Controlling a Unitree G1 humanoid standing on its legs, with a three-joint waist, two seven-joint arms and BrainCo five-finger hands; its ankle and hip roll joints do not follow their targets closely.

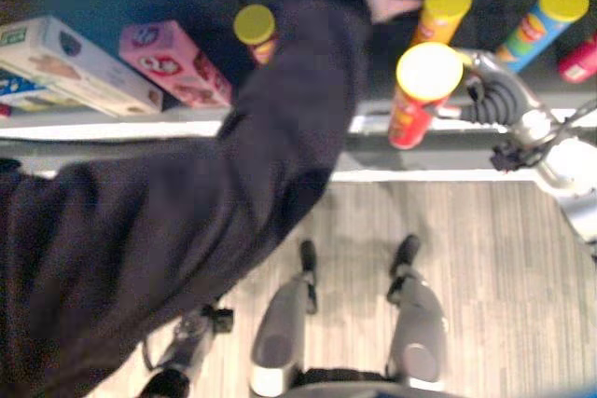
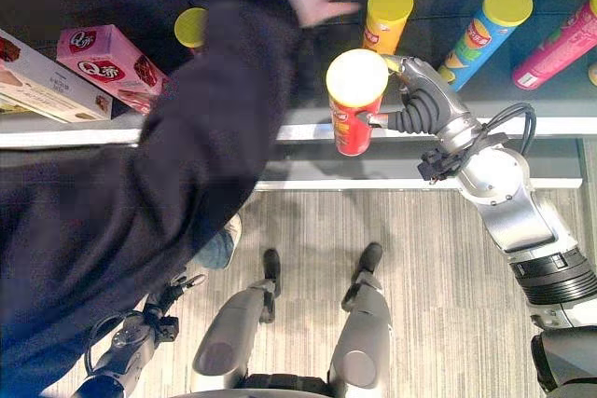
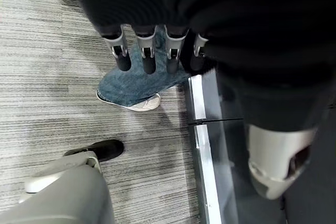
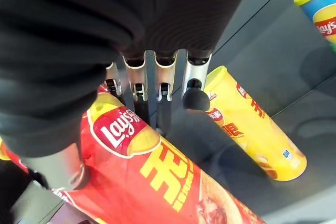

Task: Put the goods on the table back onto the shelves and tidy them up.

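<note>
1. holding the red can [image 2: 354, 100] upright at the shelf [image 2: 522, 126] edge, the right hand [image 2: 420, 100] has its fingers curled round the can's side.
2. can's long axis stands vertical; open shelf space lies just beyond it, beside the yellow can [image 2: 386, 18].
3. a person's arm [image 2: 215, 137] reaches across the shelf, close left of the can.
4. left hand [image 3: 152, 51] hangs low, fingers straight, far from the shelf.

I am looking down at what appears to be a shop, or a mock-up of one. A dark shelf [image 2: 522, 104] with a pale front edge runs across the far side, stocked like a snack aisle: tall crisp tubes [image 2: 384, 18] with yellow lids stand in a row on the right, and a pink carton [image 2: 104, 61] and a white carton [image 2: 37, 76] sit on the left. The near floor [image 2: 448, 258] is grey striped carpet. A person in a dark sleeve [image 2: 168, 165] reaches toward the shelf.
</note>
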